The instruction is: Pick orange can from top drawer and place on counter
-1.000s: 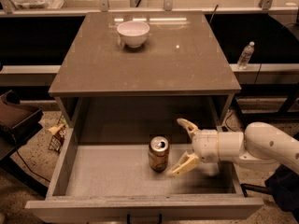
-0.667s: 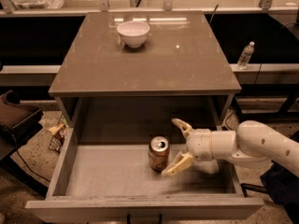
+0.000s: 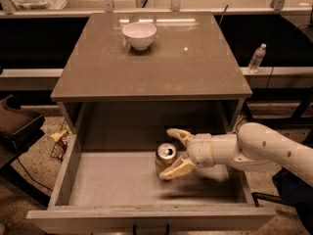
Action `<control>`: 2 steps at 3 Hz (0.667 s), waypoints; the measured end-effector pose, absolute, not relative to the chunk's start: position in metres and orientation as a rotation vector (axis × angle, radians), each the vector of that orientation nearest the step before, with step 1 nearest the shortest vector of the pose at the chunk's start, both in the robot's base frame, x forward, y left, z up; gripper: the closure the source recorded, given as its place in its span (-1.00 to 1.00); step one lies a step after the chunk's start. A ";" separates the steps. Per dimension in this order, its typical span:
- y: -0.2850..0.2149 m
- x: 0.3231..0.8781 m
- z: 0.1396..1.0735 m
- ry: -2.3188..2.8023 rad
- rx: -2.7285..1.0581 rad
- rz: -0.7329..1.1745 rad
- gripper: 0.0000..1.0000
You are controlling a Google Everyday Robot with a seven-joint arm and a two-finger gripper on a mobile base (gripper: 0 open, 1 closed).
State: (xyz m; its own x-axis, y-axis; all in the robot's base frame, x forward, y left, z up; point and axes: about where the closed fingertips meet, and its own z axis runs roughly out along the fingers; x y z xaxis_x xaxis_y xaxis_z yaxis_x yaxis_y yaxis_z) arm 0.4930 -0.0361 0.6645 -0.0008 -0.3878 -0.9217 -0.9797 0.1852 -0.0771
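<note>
While reading from the near edge back, noted the top drawer [image 3: 146,213] standing open: worn front lip in front of the orange can [image 3: 165,158], left wall well apart from the can, right wall nearer. Found the can upright on the drawer floor, silver top up, apparently with an opened tab hole.

Found the gripper [image 3: 167,153] level with the can, reaching in from the can's right on a white arm [image 3: 264,148]. Spread wide, clamped on nothing. One finger [image 3: 176,169] in front of the can, touching its wall or just beside it, cannot say which. The other finger [image 3: 180,134] behind the can, apart from it.

Above and behind the can: the counter [image 3: 161,67]. Far behind the can, a white bowl [image 3: 140,35]. Far to the can's right, a clear bottle [image 3: 257,58] on a ledge.

Risks, as judged:
- If closed unevenly, likely to shove the can with the front finger first and tip or roll it.
- If squeezed hard, likely to dent the thin wall; if too lightly, to let it slip on the lift.
- On lifting, watch for a knock against the counter's front edge above the can.
- If tilted, possible spill from the open top.
</note>
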 end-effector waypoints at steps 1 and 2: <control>-0.028 0.492 0.671 1.548 -1.373 0.828 -0.17; -0.027 0.492 0.670 1.545 -1.374 0.831 0.28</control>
State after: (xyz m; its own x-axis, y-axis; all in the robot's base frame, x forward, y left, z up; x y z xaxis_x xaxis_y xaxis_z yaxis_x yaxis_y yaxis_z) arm 0.4919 -0.0269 0.6702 0.0013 -0.3942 -0.9190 -0.9840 0.1633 -0.0715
